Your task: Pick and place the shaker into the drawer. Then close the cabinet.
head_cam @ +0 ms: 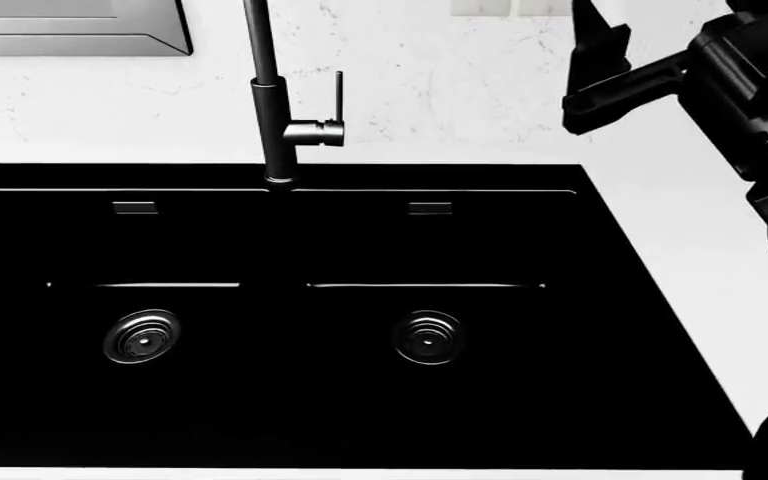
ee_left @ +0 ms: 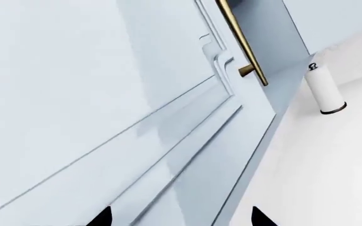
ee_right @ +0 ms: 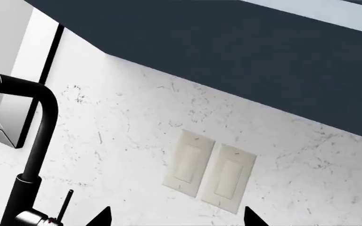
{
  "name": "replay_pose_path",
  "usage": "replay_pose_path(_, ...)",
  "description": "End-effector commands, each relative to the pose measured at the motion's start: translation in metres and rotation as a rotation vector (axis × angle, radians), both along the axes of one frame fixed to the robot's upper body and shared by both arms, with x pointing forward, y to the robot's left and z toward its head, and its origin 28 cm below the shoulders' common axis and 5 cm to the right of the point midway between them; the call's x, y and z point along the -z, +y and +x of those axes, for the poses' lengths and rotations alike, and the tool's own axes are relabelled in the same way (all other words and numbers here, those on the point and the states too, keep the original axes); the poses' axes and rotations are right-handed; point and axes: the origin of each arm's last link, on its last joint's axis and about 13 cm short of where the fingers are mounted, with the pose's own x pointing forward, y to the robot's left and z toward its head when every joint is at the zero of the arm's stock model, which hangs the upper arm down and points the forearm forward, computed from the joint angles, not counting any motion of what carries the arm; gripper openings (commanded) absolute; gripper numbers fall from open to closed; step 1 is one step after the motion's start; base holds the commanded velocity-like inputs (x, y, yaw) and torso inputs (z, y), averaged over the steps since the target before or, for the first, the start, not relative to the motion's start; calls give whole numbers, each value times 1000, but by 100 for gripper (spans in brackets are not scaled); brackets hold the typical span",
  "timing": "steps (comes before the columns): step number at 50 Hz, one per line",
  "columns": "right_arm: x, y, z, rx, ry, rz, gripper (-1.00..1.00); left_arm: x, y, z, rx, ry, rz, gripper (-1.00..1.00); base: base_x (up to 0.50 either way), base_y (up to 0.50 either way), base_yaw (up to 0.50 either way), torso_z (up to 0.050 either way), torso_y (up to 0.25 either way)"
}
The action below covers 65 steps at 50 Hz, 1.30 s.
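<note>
Right gripper [head_cam: 595, 70] is raised high at the head view's upper right, above the counter [head_cam: 704, 260] beside the sink [head_cam: 291, 400]; its 2 dark finger tips show apart at the edge of the right wrist view, nothing between them, so it looks open and empty. That cam faces the backsplash w/ 2 wall switches [ee_right: 209, 170] and the tap [ee_right: 33, 155]. Left gripper [ee_left: 181, 219]: only 2 tips show in its own wrist view, spread apart, nothing held, pointed along a pale blue cabinet door [ee_left: 105, 117] w/ a brass bar handle [ee_left: 244, 42]; a white cylinder w/ a dark rim [ee_left: 324, 89] stands on the white counter.

Progress, as I judge it: nothing done yet. Shaker can't be made out for sure in any view, so its place, heading and long axis can't be told. Drawer isn't visible. Left to do: find shaker, grasp, place in drawer, close cabinet.
</note>
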Motion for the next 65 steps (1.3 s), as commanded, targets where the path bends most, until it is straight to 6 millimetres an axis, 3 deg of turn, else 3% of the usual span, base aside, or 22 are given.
replay_pose_path(1,0,4,-6,-9,-3,16,100,56,20,48,-377,158,-78,100,11,-3,-4,0,0)
replay_pose_path(4,1,7,-5,-22,-2,20,100,29,29,34,-383,41,-142,100,10,-3,-4,0,0)
replay_pose_path(5,2,9,-4,-32,-1,22,100,70,67,53,-465,238,-330,100,0,-3,-4,0,0)
replay_pose_path(6,3,11,-2,-39,1,22,100,110,33,66,-362,371,-211,100,10,0,0,0,0)
replay_pose_path(7,4,14,-1,-48,2,22,100,149,50,73,-491,495,-262,100,0,0,0,0,0)
replay_pose_path(8,4,16,1,-56,4,22,100,144,49,58,-424,555,-354,100,11,0,0,0,0)
replay_pose_path(10,5,20,5,-74,5,22,100,133,122,5,-482,602,-610,100,5,0,-2,0,0)
replay_pose_path(11,6,23,7,-81,7,22,100,136,139,-23,-586,580,-548,100,0,0,0,0,0)
replay_pose_path(12,6,25,9,-87,9,22,100,132,147,-46,-685,408,-574,100,0,0,0,0,0)
replay_pose_path(14,6,28,11,-97,11,20,100,136,133,-91,-733,141,-619,100,0,0,2,0,0)
replay_pose_path(17,5,32,13,-109,12,16,100,177,92,-157,-690,-90,-591,100,0,0,0,0,0)
replay_pose_path(19,5,34,13,-113,14,15,100,199,87,-177,-665,29,-563,100,0,0,0,0,0)
replay_pose_path(21,5,35,13,-116,16,13,100,218,88,-193,-499,163,-452,100,0,0,0,0,0)
replay_pose_path(27,5,37,13,-122,16,13,100,248,87,-191,-514,250,-452,100,0,0,0,0,0)
replay_pose_path(33,5,39,9,-132,19,21,100,261,94,-180,-696,341,-493,100,0,0,0,0,0)
replay_pose_path(42,5,39,5,-130,22,28,100,270,96,-163,-862,396,-515,100,0,-11,0,0,0)
replay_pose_path(65,8,39,3,-132,28,58,100,284,93,-159,-868,423,-488,100,-151,-501,0,0,0)
